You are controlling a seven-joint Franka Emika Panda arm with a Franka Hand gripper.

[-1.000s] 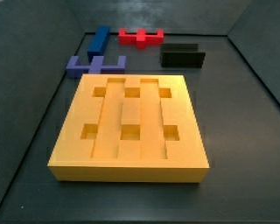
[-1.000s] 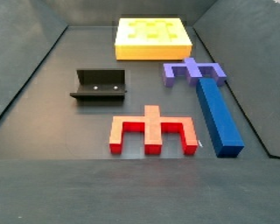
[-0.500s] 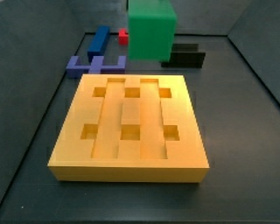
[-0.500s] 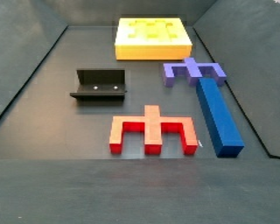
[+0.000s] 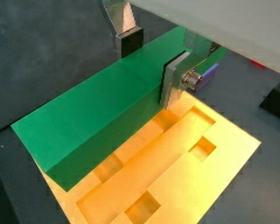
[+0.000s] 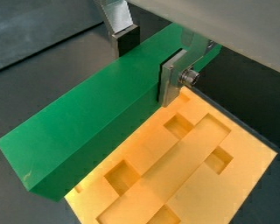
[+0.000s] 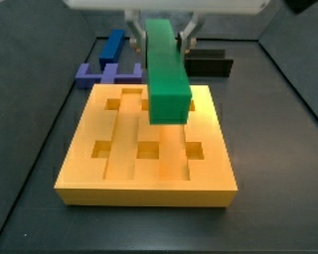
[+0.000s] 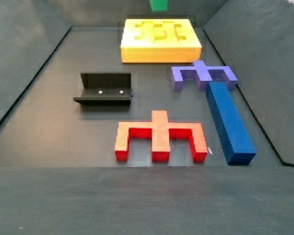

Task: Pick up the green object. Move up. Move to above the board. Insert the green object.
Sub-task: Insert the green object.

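My gripper (image 7: 159, 38) is shut on the green object (image 7: 165, 71), a long plain green bar. It holds the bar level above the board (image 7: 122, 164), a thick yellow-orange slab with grooves and square holes. The bar runs along the board's length over its middle, apart from it. In both wrist views the gripper (image 5: 152, 59) (image 6: 149, 59) clamps the bar (image 5: 101, 109) (image 6: 90, 118) across its width, with the board (image 5: 195, 179) (image 6: 195, 171) below. In a side view the board (image 8: 143, 50) lies at the far end, and the bar's tip (image 8: 160, 4) shows at the frame's edge.
A long blue bar (image 8: 230, 119) (image 7: 112, 45), a purple forked piece (image 8: 204, 73) (image 7: 106, 71) and a red notched block (image 8: 162, 136) lie on the dark floor beyond the board. The fixture (image 8: 107, 89) (image 7: 209, 64) stands near them. Dark walls enclose the floor.
The gripper with the green bar was out of view one second ago. It has come down from above and now holds the bar over the board's middle.
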